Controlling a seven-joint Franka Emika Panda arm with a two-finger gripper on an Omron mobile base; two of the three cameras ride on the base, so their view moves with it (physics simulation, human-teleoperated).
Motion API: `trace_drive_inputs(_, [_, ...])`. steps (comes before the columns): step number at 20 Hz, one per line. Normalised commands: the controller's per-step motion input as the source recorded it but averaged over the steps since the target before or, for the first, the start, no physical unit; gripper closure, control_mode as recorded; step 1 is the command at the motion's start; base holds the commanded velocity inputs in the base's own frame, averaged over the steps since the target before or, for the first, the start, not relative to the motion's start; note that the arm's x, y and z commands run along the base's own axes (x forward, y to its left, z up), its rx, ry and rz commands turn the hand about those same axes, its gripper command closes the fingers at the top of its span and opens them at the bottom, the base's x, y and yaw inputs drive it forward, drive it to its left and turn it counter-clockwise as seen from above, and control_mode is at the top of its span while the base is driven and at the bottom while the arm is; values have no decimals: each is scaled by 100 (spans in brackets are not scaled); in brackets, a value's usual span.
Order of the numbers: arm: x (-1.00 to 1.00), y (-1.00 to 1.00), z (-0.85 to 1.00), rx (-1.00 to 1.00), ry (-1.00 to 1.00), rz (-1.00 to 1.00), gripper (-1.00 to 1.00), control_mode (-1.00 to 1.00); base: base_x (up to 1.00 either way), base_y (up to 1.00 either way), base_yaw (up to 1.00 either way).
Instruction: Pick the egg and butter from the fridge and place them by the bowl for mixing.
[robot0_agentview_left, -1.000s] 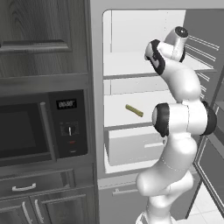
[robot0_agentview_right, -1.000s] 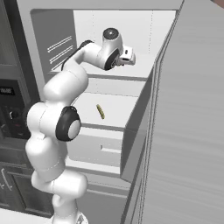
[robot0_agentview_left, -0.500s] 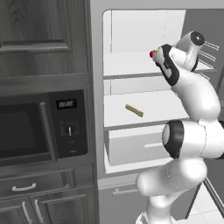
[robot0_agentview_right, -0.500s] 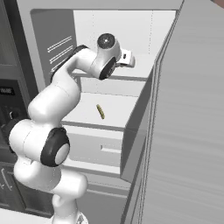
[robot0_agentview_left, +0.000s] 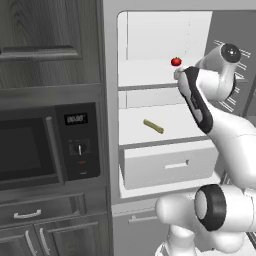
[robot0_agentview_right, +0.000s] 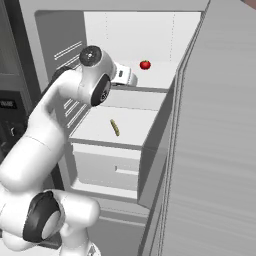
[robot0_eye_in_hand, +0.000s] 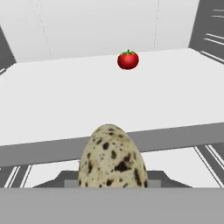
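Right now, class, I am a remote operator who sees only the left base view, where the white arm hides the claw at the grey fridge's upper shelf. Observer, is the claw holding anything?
Observer: Yes. The hand view shows a speckled cream-and-brown egg close up in the claw.
Operator: Is the egg over the shelf?
Observer: It seems not. In the hand view the front edge of the white upper shelf lies beyond the egg, so the egg looks to be out in front of it.
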Motion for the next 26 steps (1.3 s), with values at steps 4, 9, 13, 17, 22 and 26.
trace_drive_inputs(4, [-93, 59, 0, 0, 2, 0, 100, -100, 0, 0, 0])
trace_drive_inputs(9, [-81, 36, 7, 0, 9, 0, 100, -100, 0, 0, 0])
trace_drive_inputs(13, [-77, 31, 8, 0, 15, 0, 100, -100, 0, 0, 0])
trace_drive_inputs(17, [-82, 19, 5, 0, 16, 0, 100, -100, 0, 0, 0])
trace_drive_inputs(22, [-76, 7, 1, 0, 12, 0, 100, -100, 0, 0, 0])
trace_drive_inputs(26, [-29, 2, 0, 0, 1, 0, 100, -100, 0, 0, 0])
